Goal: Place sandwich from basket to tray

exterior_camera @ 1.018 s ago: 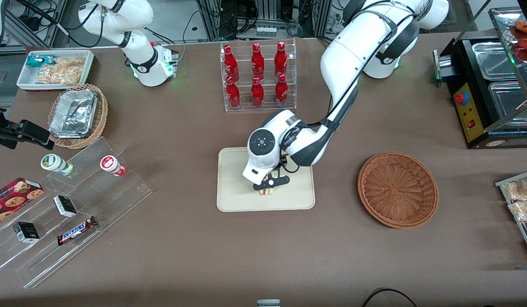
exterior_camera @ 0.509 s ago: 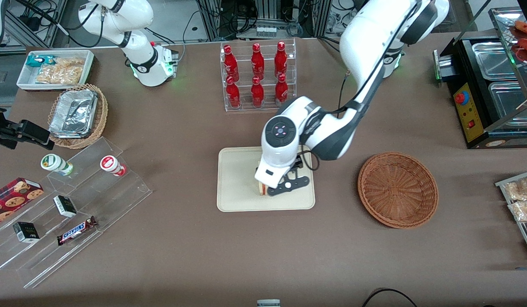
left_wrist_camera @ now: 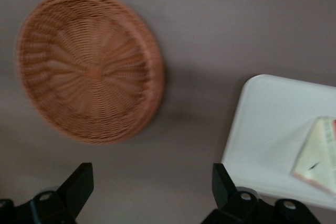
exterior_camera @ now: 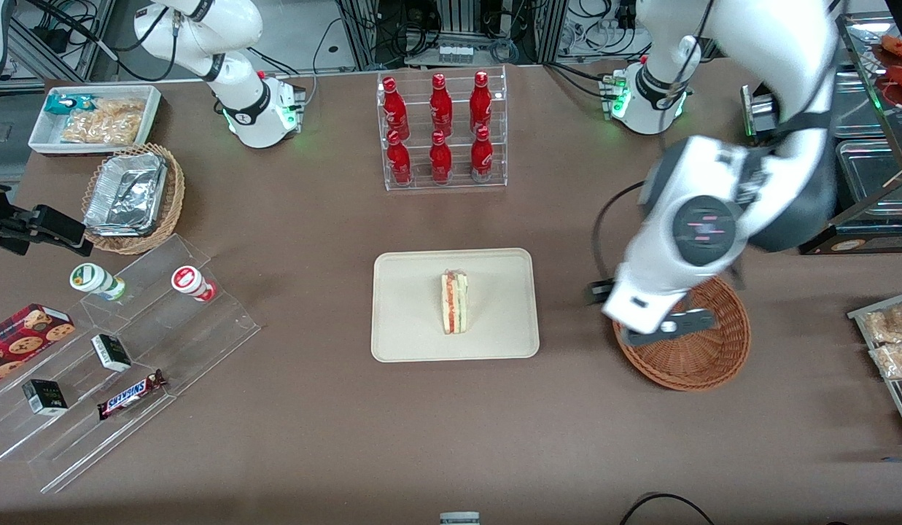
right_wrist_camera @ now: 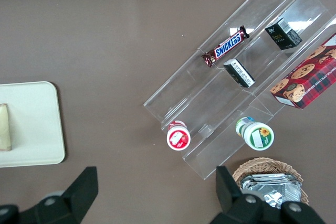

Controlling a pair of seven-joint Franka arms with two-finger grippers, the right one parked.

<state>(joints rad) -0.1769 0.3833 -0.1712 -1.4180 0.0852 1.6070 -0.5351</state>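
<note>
The sandwich, a white wedge with red and green layers, lies on the cream tray near its middle, with nothing touching it. The round reddish-brown basket sits beside the tray toward the working arm's end, with nothing visible in it. My gripper hangs high above the basket's rim nearest the tray, and the arm covers part of the basket. In the left wrist view the gripper is open with only bare tablecloth between its black fingers; basket, tray and sandwich lie below.
A clear rack of red bottles stands farther from the camera than the tray. A stepped acrylic shelf with snacks, a tan foil basket and a white bin lie toward the parked arm's end. A black warmer and snack packets flank the basket.
The gripper let go of the sandwich on the tray, lifted and swung away to above the basket. The sandwich stays on the tray, now uncovered.
</note>
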